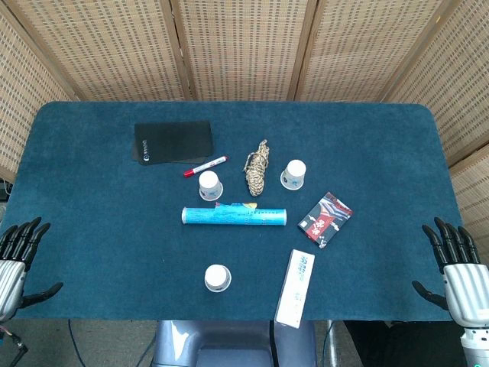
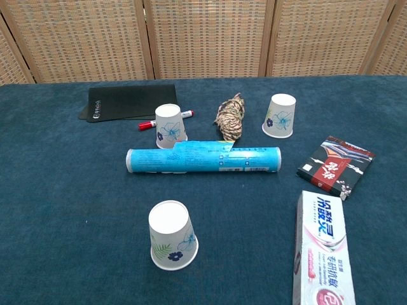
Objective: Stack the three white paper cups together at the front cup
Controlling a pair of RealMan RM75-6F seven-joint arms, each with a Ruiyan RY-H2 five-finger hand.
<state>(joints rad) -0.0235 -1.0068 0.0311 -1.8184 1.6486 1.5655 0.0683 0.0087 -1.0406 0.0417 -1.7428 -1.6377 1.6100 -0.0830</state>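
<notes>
- The blue felt-covered table [image 1: 92, 229] carried every item; all three cups stood upside down and well apart, so nothing was stacked yet.
- The long light-blue cylindrical tube [image 2: 203, 159] lay crosswise between the front cup and the two rear cups, a likely obstruction for any low transfer path.
- The black rectangular pad [image 2: 124, 102] lay flat at the rear left, clear of the work.
- The white-and-pink toothpaste box [image 2: 323, 251] lay near the front edge, right of the front cup.
- The front white paper cup with leaf print [image 2: 172, 236] stood alone nearest the robot, the stacking point.
- The rear-left white paper cup with blue flower print [image 2: 170, 127] stood just behind the tube.
- The rear-right white paper cup [image 2: 280, 115] stood beside the coil of brown twine [image 2: 230, 118].
- The left hand [image 1: 17, 264] rested at the table's left front corner, fingers spread, holding nothing.
- The right hand [image 1: 457, 264] mirrored it at the right front corner, fingers apart and empty; both appeared parked before a first reach.
</notes>
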